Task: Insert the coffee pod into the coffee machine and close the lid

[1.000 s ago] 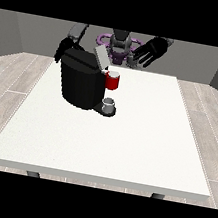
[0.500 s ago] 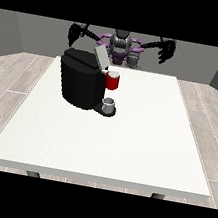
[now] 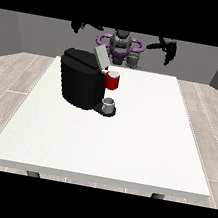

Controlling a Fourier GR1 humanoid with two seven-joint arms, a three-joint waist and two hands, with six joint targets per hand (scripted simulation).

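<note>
Both my arms are raised and spread wide behind the coffee machine, away from the work.

The coffee machine [image 3: 82,83] stands on the left half of the white surface [image 3: 140,147], its lid [image 3: 100,58] tilted up and open, so closing it looks not yet done. A red thing at the machine [image 3: 113,81] sits at the front, above a grey thing [image 3: 109,103] on the base that I cannot tell for the pod. My robot hand at the view's right [image 3: 168,46] hangs high with fingers pointing down and apart, holding nothing. My robot hand at the view's left [image 3: 81,26] is also up high; I cannot tell its state.
</note>
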